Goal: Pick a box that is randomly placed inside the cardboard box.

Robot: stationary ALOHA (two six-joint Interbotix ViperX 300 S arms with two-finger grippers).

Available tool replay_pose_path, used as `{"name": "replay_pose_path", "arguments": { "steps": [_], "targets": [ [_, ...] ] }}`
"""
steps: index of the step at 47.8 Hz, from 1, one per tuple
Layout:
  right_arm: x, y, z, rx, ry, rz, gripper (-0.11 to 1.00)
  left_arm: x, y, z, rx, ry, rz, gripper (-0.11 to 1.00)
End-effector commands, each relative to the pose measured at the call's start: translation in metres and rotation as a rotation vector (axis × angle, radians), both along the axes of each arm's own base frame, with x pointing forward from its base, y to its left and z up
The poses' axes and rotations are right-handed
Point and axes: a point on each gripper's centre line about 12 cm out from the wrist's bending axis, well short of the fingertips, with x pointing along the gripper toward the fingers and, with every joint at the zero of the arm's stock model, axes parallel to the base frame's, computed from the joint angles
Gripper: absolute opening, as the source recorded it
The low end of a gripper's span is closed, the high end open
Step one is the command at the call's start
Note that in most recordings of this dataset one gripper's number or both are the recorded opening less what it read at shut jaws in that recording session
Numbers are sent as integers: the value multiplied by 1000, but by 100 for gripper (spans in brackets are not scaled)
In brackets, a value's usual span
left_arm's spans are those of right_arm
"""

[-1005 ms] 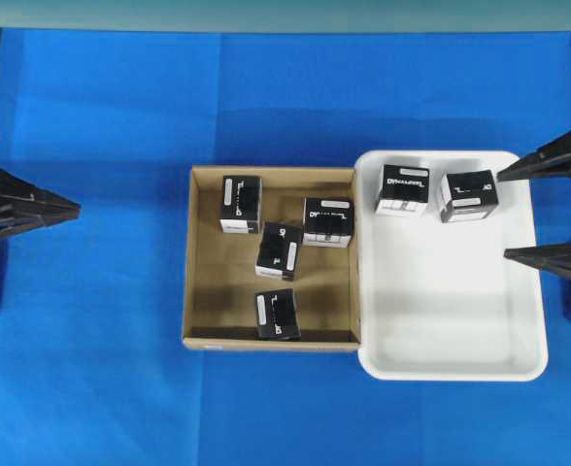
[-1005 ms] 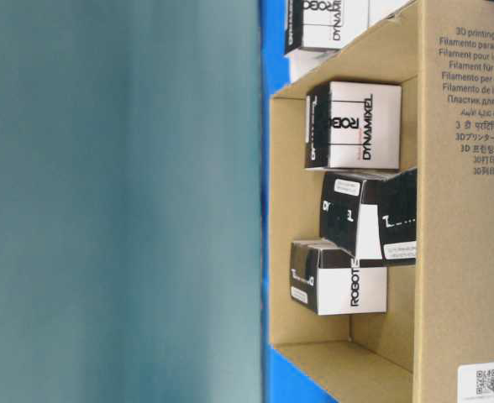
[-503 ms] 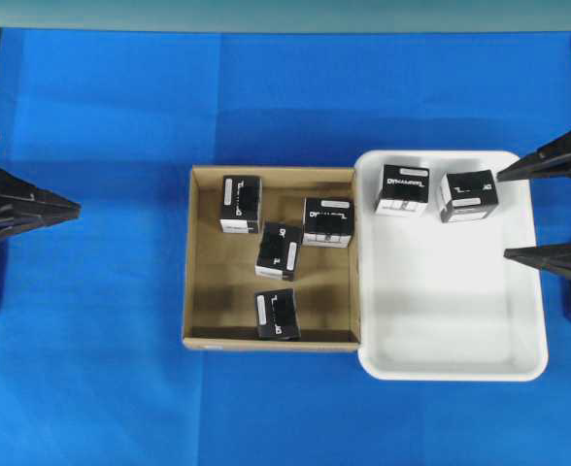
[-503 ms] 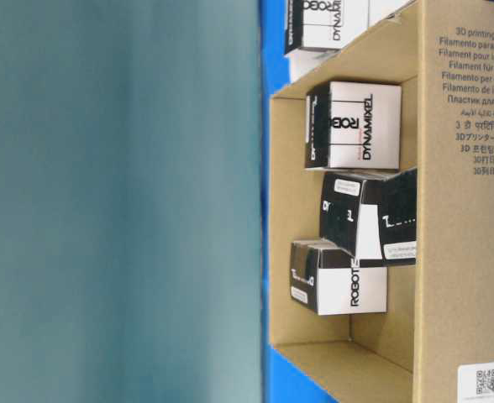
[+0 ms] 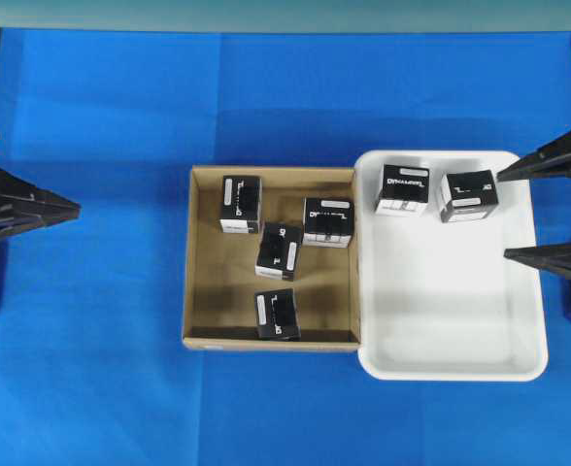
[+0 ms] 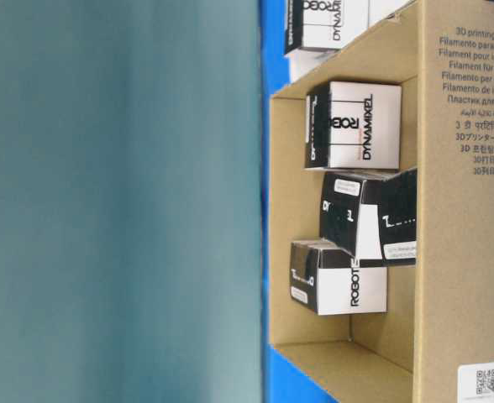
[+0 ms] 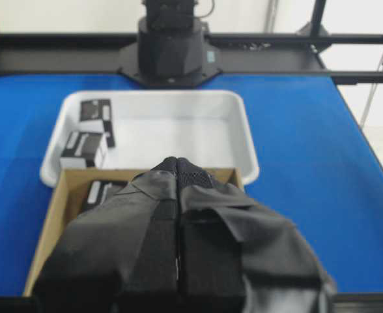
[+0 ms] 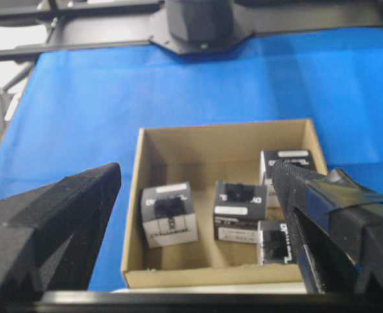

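Observation:
The brown cardboard box [image 5: 200, 291] lies mid-table and holds several small black boxes: one at the back left [image 5: 241, 204], one at the back right [image 5: 327, 221], one in the middle [image 5: 279, 250], one near the front wall [image 5: 278, 314]. My left gripper [image 5: 75, 206] is shut and empty, well left of the cardboard box; in its wrist view its fingertips [image 7: 177, 163] are pressed together. My right gripper [image 5: 506, 216] is open over the right rim of the white tray, holding nothing. Its wrist view looks between the spread fingers [image 8: 81, 215] into the cardboard box [image 8: 133, 215].
A white plastic tray [image 5: 451, 320] touches the cardboard box's right wall, with two black boxes [image 5: 403, 188] [image 5: 468, 196] at its far end. The table is covered in blue cloth [image 5: 91, 340]. A blurred teal surface [image 6: 112, 201] fills the left half of the table-level view.

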Motion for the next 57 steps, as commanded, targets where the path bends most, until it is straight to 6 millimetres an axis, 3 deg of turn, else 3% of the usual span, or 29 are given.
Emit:
{"name": "replay_pose_path", "arguments": {
  "steps": [1, 57],
  "targets": [
    [1, 0, 4, 3, -15, 1, 98, 0, 0, 9, 1, -26, -2, -7],
    [0, 0, 5, 2, -24, 1, 98, -1, -4, 7, 11, -39, -19, -7]
  ]
}}
